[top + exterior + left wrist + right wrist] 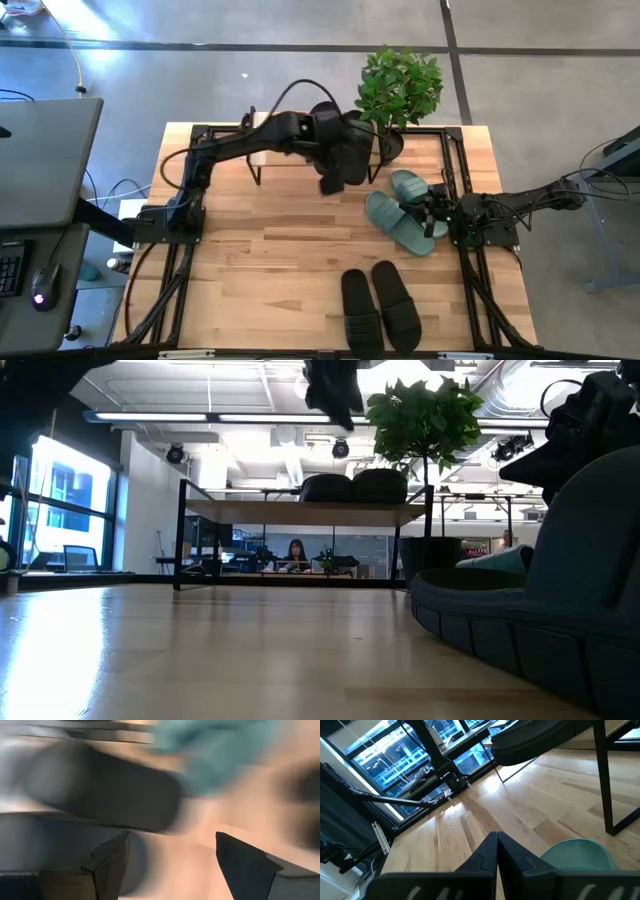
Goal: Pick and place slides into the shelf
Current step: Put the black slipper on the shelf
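A black pair of slides (pixel 350 487) rests sole-down on the shelf (pixel 300 512) at the table's far edge. My left gripper (pixel 333 183) hovers open above the shelf's front edge and holds nothing; in its blurred wrist view a black slide (pixel 100 795) lies beyond the gripper (pixel 172 840). The sage-green pair (pixel 405 212) lies on the table at the right, one slide overlapping the other. My right gripper (pixel 435 212) is shut above their middle; a green slide (pixel 575 855) shows beside the gripper (pixel 497 837). A second black pair (pixel 380 305) lies near the table's near edge. My right gripper is shut in the air above the green slides, coming level from the table's right. The fingers do not touch the slides.
A potted plant (pixel 400 85) stands at the shelf's right end, close to the left gripper. Black metal frames (pixel 455 170) run along both sides of the table. Bare wood (pixel 260 250) lies between the shelf and the near black pair.
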Action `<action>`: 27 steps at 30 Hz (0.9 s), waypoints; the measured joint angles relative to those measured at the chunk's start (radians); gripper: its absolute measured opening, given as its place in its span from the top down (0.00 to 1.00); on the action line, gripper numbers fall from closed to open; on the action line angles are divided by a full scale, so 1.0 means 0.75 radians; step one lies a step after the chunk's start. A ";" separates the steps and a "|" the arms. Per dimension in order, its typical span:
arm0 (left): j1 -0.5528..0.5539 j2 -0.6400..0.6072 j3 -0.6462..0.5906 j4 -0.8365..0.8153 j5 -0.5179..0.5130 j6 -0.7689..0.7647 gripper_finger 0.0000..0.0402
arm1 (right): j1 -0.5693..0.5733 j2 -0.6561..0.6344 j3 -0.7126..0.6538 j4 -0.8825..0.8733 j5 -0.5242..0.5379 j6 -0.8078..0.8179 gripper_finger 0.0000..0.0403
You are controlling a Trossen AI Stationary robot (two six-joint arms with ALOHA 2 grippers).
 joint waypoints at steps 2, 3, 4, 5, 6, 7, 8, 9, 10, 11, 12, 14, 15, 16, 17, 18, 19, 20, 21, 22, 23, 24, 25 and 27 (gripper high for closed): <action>-0.015 -0.022 0.000 -0.019 0.233 -0.008 0.31 | 0.000 0.000 0.000 0.000 0.000 0.000 1.00; -0.027 -0.026 0.000 -0.020 0.302 -0.009 0.31 | 0.000 0.000 0.000 -0.001 0.000 0.000 1.00; -0.040 -0.026 0.001 -0.018 0.328 -0.007 0.31 | 0.000 0.000 0.000 -0.001 0.000 0.000 1.00; -0.058 -0.025 0.001 -0.019 0.320 0.001 0.31 | 0.000 0.000 0.000 -0.001 0.000 -0.001 1.00; -0.078 -0.023 0.000 -0.022 0.285 0.014 0.31 | 0.000 0.000 0.000 -0.001 0.000 -0.001 1.00; -0.099 -0.021 -0.007 -0.018 0.236 0.033 0.31 | 0.000 0.000 0.000 -0.001 0.000 -0.001 1.00; -0.125 -0.012 -0.016 -0.004 0.177 0.050 0.31 | 0.000 0.000 0.000 -0.003 0.000 -0.001 1.00; -0.153 -0.002 -0.026 0.019 0.121 0.067 0.31 | 0.000 0.000 0.001 -0.008 0.000 -0.001 1.00; -0.177 0.008 -0.041 0.029 0.072 0.078 0.31 | 0.000 0.000 0.001 -0.012 0.000 -0.001 1.00; -0.199 0.019 -0.060 0.029 0.022 0.088 0.32 | 0.000 0.002 0.001 -0.016 0.000 -0.001 1.00; -0.227 0.040 -0.071 0.061 -0.036 0.095 0.33 | 0.000 0.003 0.001 -0.019 0.001 -0.001 1.00; -0.265 0.064 -0.097 0.140 -0.135 0.103 0.36 | -0.001 0.002 0.002 -0.025 0.002 -0.001 1.00; -0.277 0.071 -0.115 0.141 -0.164 0.109 0.39 | -0.001 0.005 0.002 -0.026 0.002 -0.001 1.00; -0.287 0.090 -0.127 0.180 -0.184 0.117 0.42 | -0.001 0.007 0.002 -0.026 0.002 -0.001 1.00; -0.295 0.109 -0.136 0.241 -0.191 0.129 0.45 | -0.001 0.006 0.002 -0.028 0.002 -0.001 1.00; -0.298 0.125 -0.144 0.253 -0.194 0.134 0.49 | -0.001 0.007 0.002 -0.028 0.001 -0.001 1.00; -0.297 0.144 -0.148 0.226 -0.196 0.135 0.53 | -0.001 0.013 0.002 -0.027 0.002 -0.001 1.00; -0.298 0.166 -0.149 0.234 -0.202 0.135 0.57 | -0.001 0.014 0.003 -0.029 0.001 -0.001 1.00; -0.298 0.184 -0.148 0.270 -0.204 0.135 0.61 | -0.001 0.012 0.003 -0.030 0.000 -0.001 1.00; -0.295 0.199 -0.146 0.275 -0.205 0.135 0.64 | 0.000 0.015 0.003 -0.029 0.000 -0.001 1.00; -0.288 0.212 -0.146 0.266 -0.208 0.135 0.68 | -0.001 0.018 0.003 -0.028 0.002 -0.001 1.00; -0.283 0.225 -0.146 0.271 -0.212 0.136 0.71 | -0.001 0.017 0.003 -0.030 0.001 0.001 1.00; -0.278 0.243 -0.146 0.272 -0.227 0.135 0.75 | -0.001 0.017 0.003 -0.029 0.001 0.001 1.00; -0.260 0.267 -0.147 0.262 -0.273 0.126 0.81 | -0.001 0.021 0.003 -0.029 0.002 0.002 1.00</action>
